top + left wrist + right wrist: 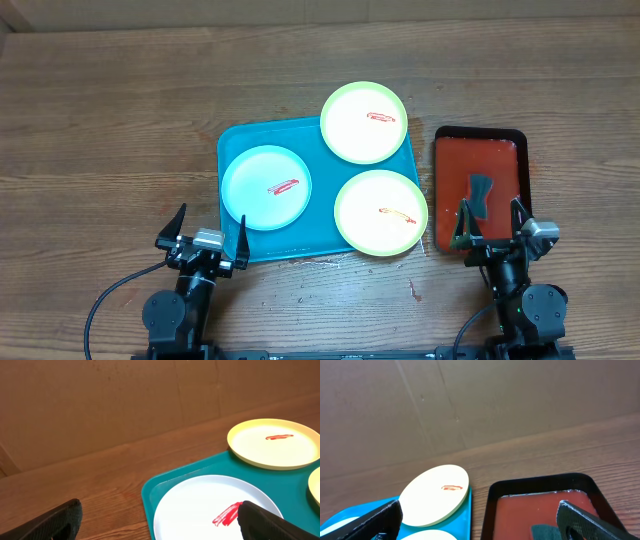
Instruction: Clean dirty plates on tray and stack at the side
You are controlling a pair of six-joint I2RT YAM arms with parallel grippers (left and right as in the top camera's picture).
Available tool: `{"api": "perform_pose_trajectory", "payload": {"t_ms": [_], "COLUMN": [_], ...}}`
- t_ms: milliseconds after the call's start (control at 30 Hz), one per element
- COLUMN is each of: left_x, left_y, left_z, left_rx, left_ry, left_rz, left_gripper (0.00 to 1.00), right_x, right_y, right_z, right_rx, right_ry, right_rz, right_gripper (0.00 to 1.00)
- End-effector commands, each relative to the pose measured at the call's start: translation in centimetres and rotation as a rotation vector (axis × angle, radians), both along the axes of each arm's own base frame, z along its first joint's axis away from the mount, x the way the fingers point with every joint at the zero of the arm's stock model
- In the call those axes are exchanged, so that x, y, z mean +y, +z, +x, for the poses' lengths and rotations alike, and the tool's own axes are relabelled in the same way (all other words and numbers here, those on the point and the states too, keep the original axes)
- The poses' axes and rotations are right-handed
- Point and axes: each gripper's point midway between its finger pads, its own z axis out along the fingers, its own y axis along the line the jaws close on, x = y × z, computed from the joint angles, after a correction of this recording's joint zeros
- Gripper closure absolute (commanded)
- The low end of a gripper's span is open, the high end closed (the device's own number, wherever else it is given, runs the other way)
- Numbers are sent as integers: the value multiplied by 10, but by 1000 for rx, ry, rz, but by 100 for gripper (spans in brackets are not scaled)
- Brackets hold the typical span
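No text, label, brand name, number or sign can be read on anything shown in the three views.

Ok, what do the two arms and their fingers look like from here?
They match. The left arm and right arm are black with round joint housings. The left gripper and right gripper each carry a silver-grey block and two black tapered fingers. A thin black cable loops beside each arm. No markings are readable.

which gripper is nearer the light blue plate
Left. The left gripper sits just off the near-left edge of the light blue plate; the right gripper is far to the right, at the red tray's near end.
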Motion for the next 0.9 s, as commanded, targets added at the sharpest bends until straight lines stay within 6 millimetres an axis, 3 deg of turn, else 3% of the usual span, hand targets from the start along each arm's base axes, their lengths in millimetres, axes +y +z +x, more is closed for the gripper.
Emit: {"api": "perform_pose_trajectory", "payload": {"t_ms": [0, 367, 500, 633, 867], "left_x": [1, 0, -16, -26, -29], "left_y": [1, 1, 4, 16, 64], "left_z": [0, 0, -4, -8, -15], "left_rx": [-11, -11, -18, -12, 79], "left_ry": [6, 1, -97, -152, -176], "left_rz": [20, 19, 14, 9, 7], "left_gripper": [0, 0, 0, 0, 0], "right_x": [0, 1, 16, 18, 19], "right_y": [-2, -2, 6, 27, 84], "right_z": [0, 0, -2, -6, -7], "right_rx": [-3, -3, -38, -63, -45], "right_ry": [-2, 2, 92, 106, 115], "right_rz": [0, 0, -49, -67, -127], "right_gripper": [0, 0, 0, 0, 0]}}
